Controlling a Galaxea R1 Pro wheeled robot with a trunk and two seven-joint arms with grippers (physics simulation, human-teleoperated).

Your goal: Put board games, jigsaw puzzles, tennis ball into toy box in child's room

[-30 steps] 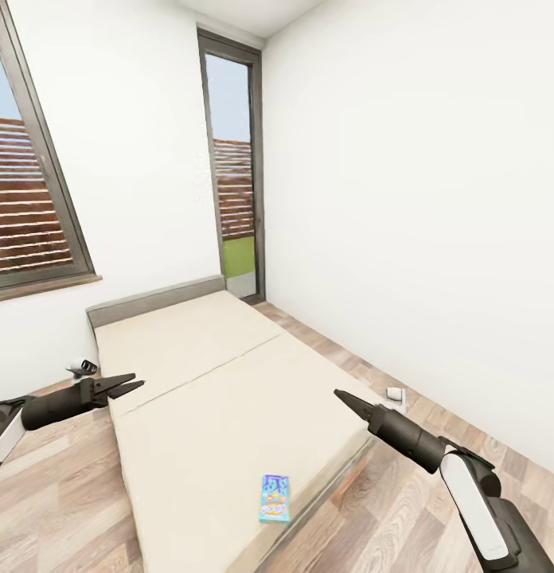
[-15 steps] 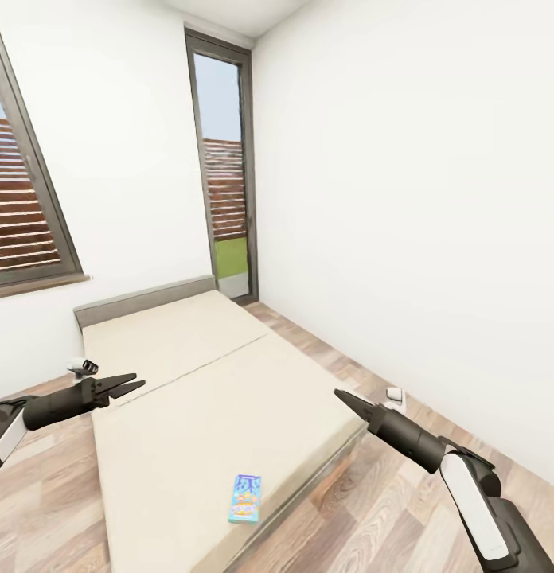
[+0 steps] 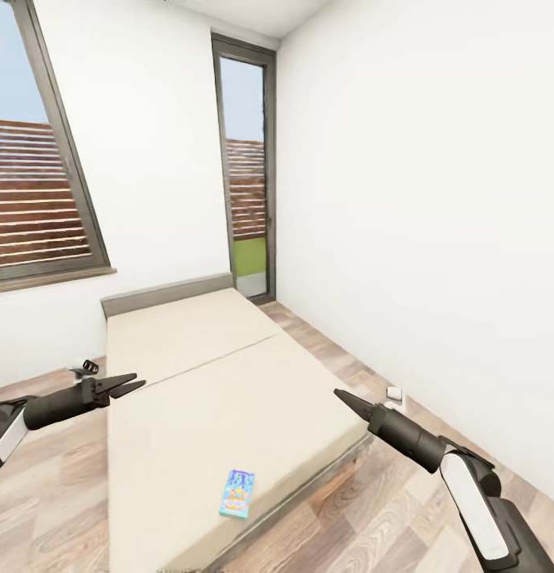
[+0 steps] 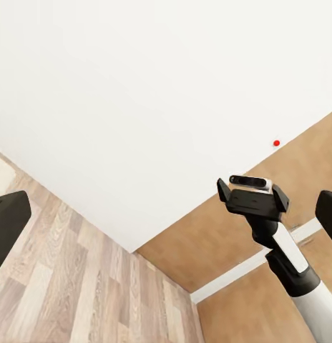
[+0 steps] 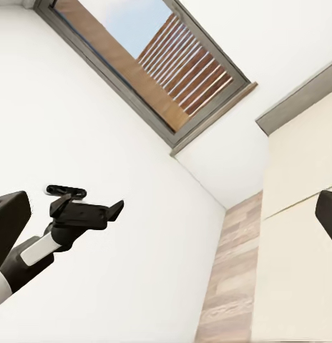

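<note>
Nearest the robot, a small blue board game (image 3: pixel 237 493) lies flat on the near end of the bed (image 3: pixel 197 382), near the middle of its width. It is the one toy in sight. Compared with half a second ago it sits at almost the same spot in the head view, while the window, the wall corner and the headboard have all slid to the right. That looks like a turn of the camera or base, not a move of anything in the room. The likely meaning is that the robot is lining itself up with the bed and no pickup has begun.

A little farther out, both arms reach forward over the floor on either side of the mattress. The left gripper (image 3: pixel 124 385) has its fingers apart and holds nothing. The right gripper (image 3: pixel 346 399) is seen edge-on as a single dark point in the head view. However, its own wrist camera shows the two fingers standing wide at the frame's sides, so it is spread too, and empty.

Beyond them, the far mattress section is bare up to the grey headboard (image 3: pixel 167 294). No container is visible, so how full the toy box is cannot be judged.
</note>
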